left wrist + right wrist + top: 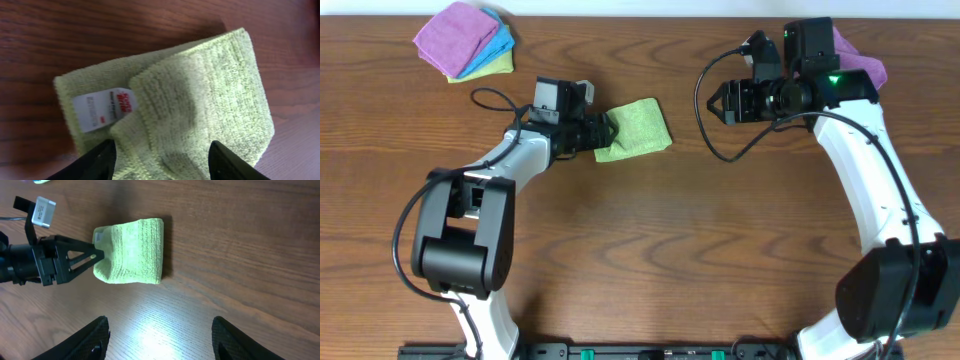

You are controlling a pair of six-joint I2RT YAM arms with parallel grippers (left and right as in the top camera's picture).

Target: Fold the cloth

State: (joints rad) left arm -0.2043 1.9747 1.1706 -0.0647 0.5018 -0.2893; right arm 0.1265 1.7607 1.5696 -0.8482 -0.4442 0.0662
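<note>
The lime-green cloth (638,126) lies folded into a small rectangle on the wooden table, left of centre at the back. In the left wrist view the cloth (200,95) shows a folded-over layer and its white tag (102,110). My left gripper (607,130) is open at the cloth's left edge, its fingers (161,152) spread on either side of the cloth. The right wrist view shows the cloth (132,250) with the left gripper (95,255) touching its edge. My right gripper (718,103) is open and empty, well right of the cloth and above bare table (160,330).
A stack of purple, blue and yellow-green cloths (468,38) lies at the back left corner. Another purple cloth (862,62) lies at the back right, partly hidden behind the right arm. A black cable (492,100) loops beside the left arm.
</note>
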